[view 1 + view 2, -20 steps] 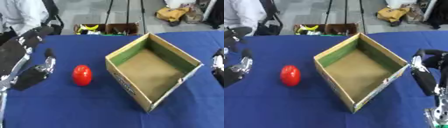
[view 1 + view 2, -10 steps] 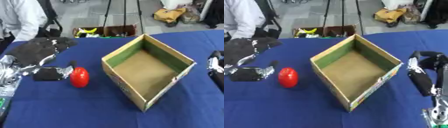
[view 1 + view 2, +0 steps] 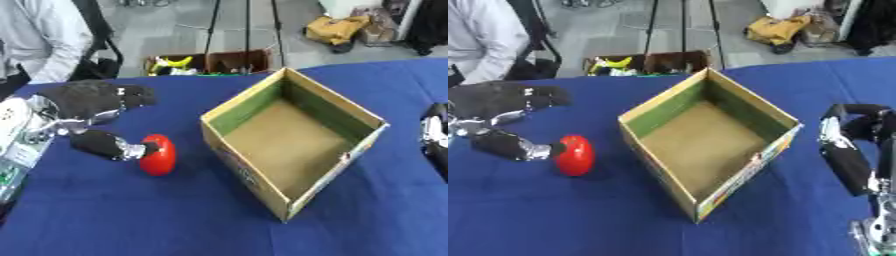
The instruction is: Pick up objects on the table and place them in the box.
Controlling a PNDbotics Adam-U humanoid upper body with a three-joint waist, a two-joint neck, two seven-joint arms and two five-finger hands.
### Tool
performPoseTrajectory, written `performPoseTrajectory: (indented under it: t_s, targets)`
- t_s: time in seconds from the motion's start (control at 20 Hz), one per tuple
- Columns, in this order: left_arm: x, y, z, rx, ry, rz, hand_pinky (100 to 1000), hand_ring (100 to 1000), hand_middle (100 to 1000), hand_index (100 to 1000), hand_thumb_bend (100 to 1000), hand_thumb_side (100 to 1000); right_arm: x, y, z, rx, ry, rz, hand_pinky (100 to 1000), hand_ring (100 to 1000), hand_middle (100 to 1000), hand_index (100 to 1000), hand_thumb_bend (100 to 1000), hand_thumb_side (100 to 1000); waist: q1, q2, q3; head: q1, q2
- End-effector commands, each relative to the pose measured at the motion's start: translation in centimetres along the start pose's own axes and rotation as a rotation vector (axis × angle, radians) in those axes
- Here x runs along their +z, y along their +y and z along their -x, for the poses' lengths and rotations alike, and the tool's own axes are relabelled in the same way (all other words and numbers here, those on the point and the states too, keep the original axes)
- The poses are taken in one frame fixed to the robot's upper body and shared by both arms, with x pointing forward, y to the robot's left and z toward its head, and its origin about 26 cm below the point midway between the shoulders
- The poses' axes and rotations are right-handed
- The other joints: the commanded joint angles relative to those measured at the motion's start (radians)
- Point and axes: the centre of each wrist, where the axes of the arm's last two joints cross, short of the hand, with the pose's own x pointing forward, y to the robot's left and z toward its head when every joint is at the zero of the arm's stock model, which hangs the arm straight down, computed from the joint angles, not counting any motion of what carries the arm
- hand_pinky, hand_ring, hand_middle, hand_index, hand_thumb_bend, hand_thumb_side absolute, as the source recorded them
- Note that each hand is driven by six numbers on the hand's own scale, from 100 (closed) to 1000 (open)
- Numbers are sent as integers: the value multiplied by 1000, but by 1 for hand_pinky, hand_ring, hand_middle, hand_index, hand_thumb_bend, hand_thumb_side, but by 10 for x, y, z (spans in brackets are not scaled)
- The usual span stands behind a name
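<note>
On bench [image 3: 105, 215]: left robot hand [image 3: 96, 102] reaching, fingers apart, thumb near tomato [image 3: 158, 154] | step: grasping | next: closing, lifting toward box [image 3: 293, 142]

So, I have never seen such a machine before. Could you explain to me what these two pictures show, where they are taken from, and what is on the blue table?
Both pictures come from one stereo camera in the head of a humanoid robot, looking down at its work; they show the same moment from the left and right eye. The black and silver left hand reaches in from the left side. Its thumb tip is near the round red object, which lies on the blue cloth-covered table; the fingers spread above it and are not closed round it. The right hand waits at the right edge, holding nothing. In the middle stands an open brown cardboard box with a green inner wall, and it looks empty. The job is to put the red object into that box, which is not yet done.
</note>
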Motion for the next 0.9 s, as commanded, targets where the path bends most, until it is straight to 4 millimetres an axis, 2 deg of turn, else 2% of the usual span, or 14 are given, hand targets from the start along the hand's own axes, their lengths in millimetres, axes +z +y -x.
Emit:
performPoseTrajectory:
  t_s: [0.05, 0.2, 0.4, 0.5, 0.65, 0.9]
  targets:
    - [-3, 3, 13, 29, -5, 70, 556, 783, 955, 1000, 671, 870, -2, -4, -6, 2, -32, -3, 649, 449, 427, 653, 153, 412, 0, -26, -3, 8, 10]
    - [-16, -4, 17, 87, -27, 145, 536, 771, 952, 1000, 735, 814, -1, -4, -5, 3, -29, -7, 649, 449, 427, 653, 151, 414, 2, -28, -8, 13, 14]
    - [-32, -3, 24, 159, -45, 211, 498, 770, 955, 1000, 726, 776, -1, -4, -5, 2, -25, -10, 649, 449, 427, 653, 153, 411, 2, -32, -13, 18, 18]
    - [-38, -4, 28, 189, -58, 241, 479, 769, 951, 1000, 694, 791, 0, -4, -5, 2, -23, -10, 649, 449, 427, 653, 153, 409, 2, -34, -15, 20, 19]
    - [-46, -3, 29, 222, -69, 265, 447, 757, 943, 1000, 624, 758, 0, -4, -4, 0, -20, -10, 648, 449, 426, 652, 153, 410, 1, -35, -16, 22, 19]
    - [-56, -6, 26, 257, -52, 282, 432, 763, 947, 1000, 482, 642, 0, -3, -5, -4, -20, -9, 648, 449, 425, 652, 154, 409, 1, -33, -22, 28, 17]
